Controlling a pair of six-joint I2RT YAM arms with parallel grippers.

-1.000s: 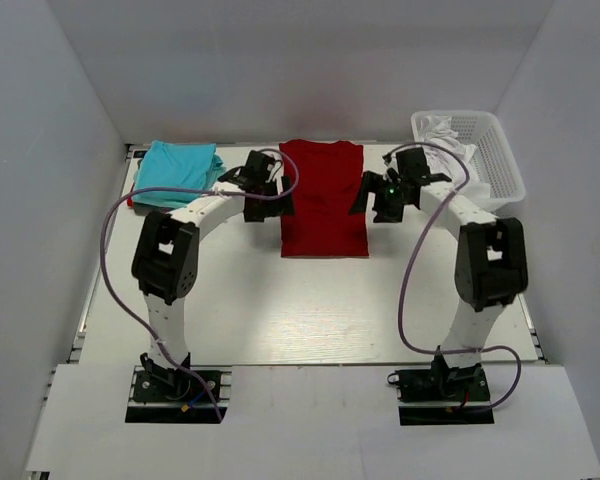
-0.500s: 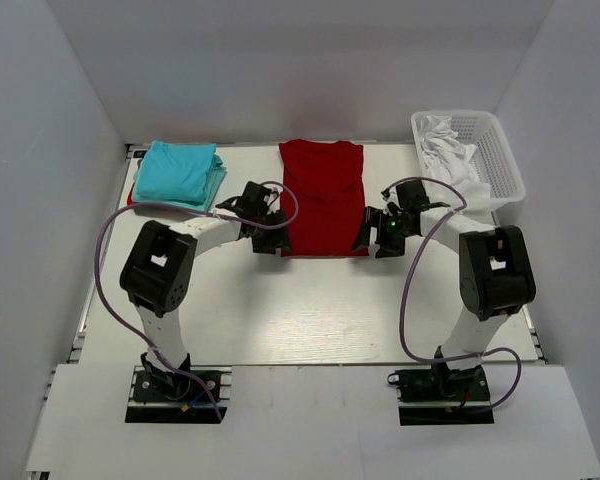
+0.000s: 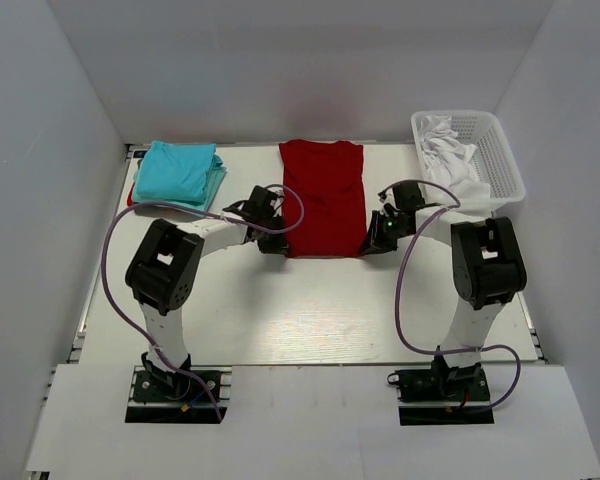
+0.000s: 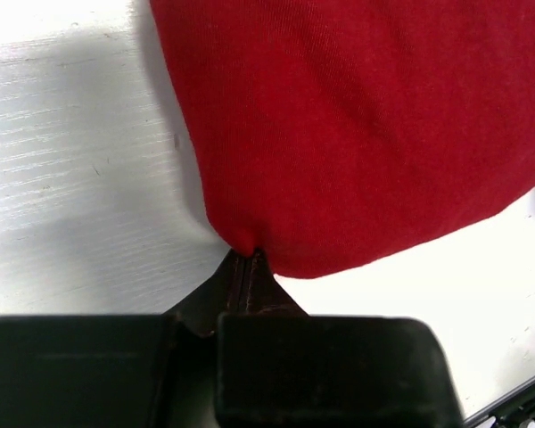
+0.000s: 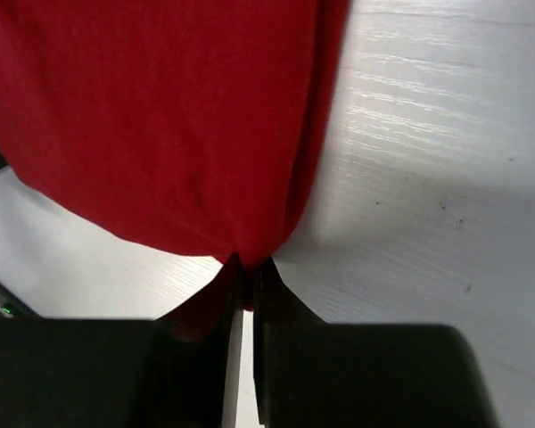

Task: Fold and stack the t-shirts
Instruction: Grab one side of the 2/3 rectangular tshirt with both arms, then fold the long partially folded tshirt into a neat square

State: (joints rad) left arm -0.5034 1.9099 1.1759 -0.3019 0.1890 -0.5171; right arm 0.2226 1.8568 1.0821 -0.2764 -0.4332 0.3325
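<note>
Red t-shirt (image 3: 323, 198) lies flat; both arms bend inward (elbows raised), left gripper (image 4: 248, 260) and right gripper (image 5: 247, 265) each clamped on 1 near corner.

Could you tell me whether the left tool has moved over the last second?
Yes. The left tool came toward the near edge, away from the turquoise t-shirts, to the red t-shirt's near corner.

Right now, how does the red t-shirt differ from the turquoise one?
The red t-shirt lies centrally as a long strip; the turquoise t-shirt is a compact fold at far left. The left gripper and right gripper pinch the red t-shirt's near corners; nothing touches the turquoise t-shirt. Both lie flat.
</note>
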